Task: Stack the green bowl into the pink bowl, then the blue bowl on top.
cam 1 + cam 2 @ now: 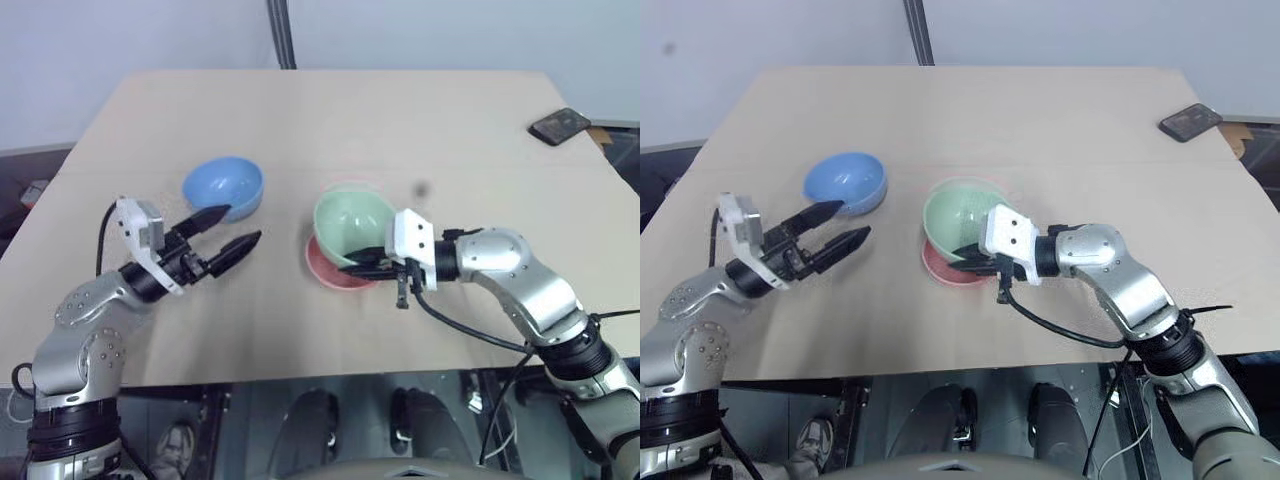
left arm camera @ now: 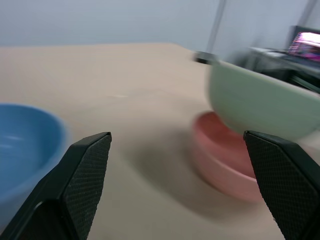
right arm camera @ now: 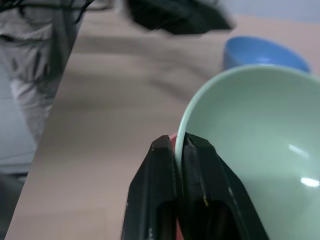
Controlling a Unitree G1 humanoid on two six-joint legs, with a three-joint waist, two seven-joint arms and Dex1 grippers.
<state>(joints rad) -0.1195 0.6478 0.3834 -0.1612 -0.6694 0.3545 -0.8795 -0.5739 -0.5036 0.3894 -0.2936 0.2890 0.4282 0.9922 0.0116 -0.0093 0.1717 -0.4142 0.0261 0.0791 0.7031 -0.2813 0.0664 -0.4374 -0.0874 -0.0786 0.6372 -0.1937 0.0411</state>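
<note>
Right gripper [image 3: 180, 145] pinching green bowl [image 1: 352, 222] rim, tilted over pink bowl [image 1: 330, 268] mid-table [image 1: 400, 110]. Left gripper [image 1: 238, 228] spread beside blue bowl [image 1: 222, 186].

Both arms are built of rounded silver-grey metal segments joined by black ribbed collars. The left arm [image 1: 85, 330], at the lower left of the frame, ends in a white angular wrist block with a small grey box on it, and a black cable loops from that block. The right arm [image 1: 530, 290], at the lower right, carries a white blocky wrist housing, with black cables hanging below. Each arm's fingers [image 2: 82, 175] are black, tapered, with cross-hatched textured inner pads.
</note>
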